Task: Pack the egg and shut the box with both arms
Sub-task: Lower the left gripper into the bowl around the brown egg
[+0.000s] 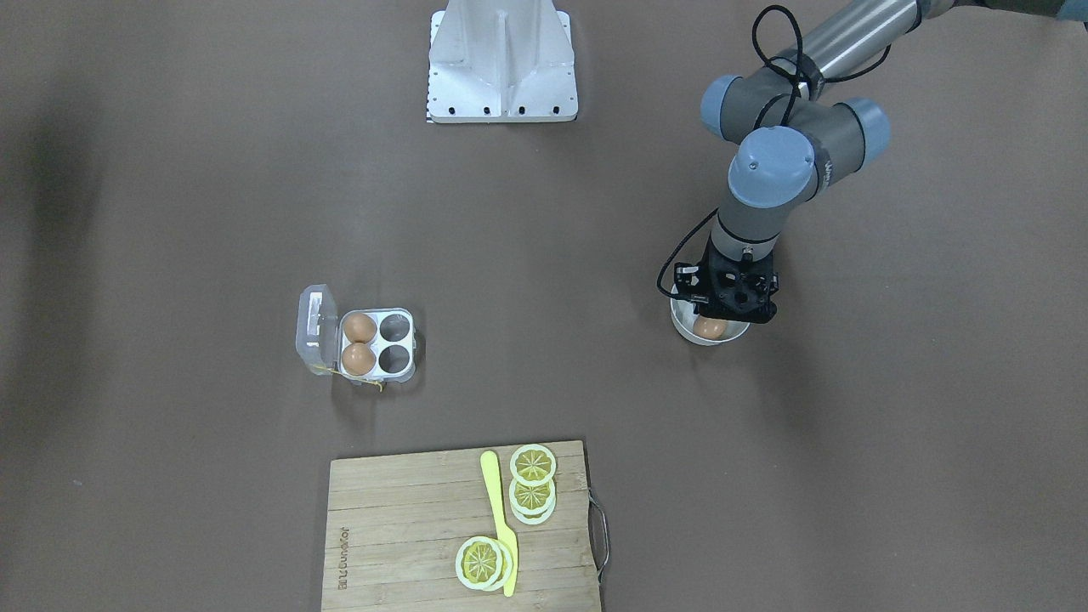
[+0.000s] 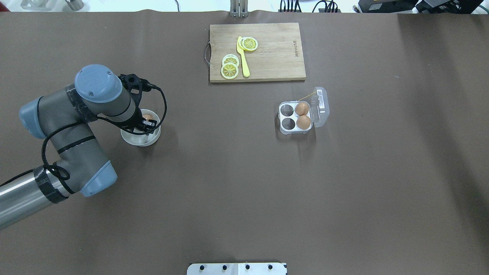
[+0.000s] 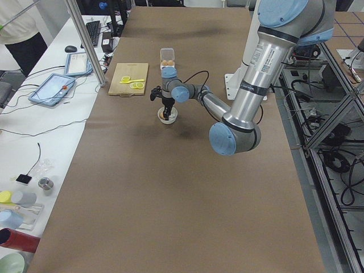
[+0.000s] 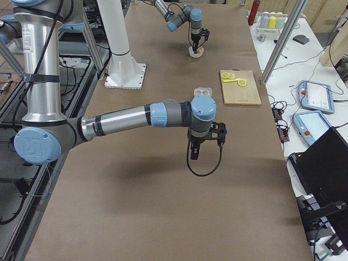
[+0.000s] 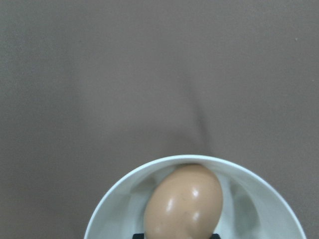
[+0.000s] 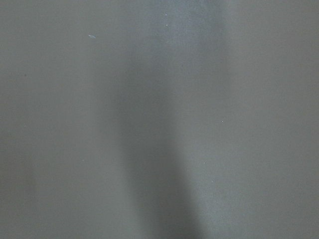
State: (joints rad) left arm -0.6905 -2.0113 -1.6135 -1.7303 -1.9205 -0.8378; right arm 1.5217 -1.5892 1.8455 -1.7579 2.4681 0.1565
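A tan egg (image 5: 183, 204) lies in a white bowl (image 5: 114, 204) on my left side of the table. My left gripper (image 1: 721, 313) reaches down into the bowl (image 2: 142, 140), its black fingertips (image 5: 139, 235) tight against the sides of the egg (image 2: 146, 116). The clear box (image 1: 399, 344) stands open, its lid (image 1: 314, 327) folded back. It holds two eggs (image 1: 359, 343) and has two empty cups. It also shows in the overhead view (image 2: 287, 116). My right gripper (image 4: 194, 154) hangs over bare table near the box; I cannot tell whether it is open.
A wooden cutting board (image 1: 399, 527) with lemon slices (image 1: 533, 481) and a yellow knife (image 1: 501, 518) lies at the far edge. The white metal stand (image 1: 501, 64) is at the robot's side.
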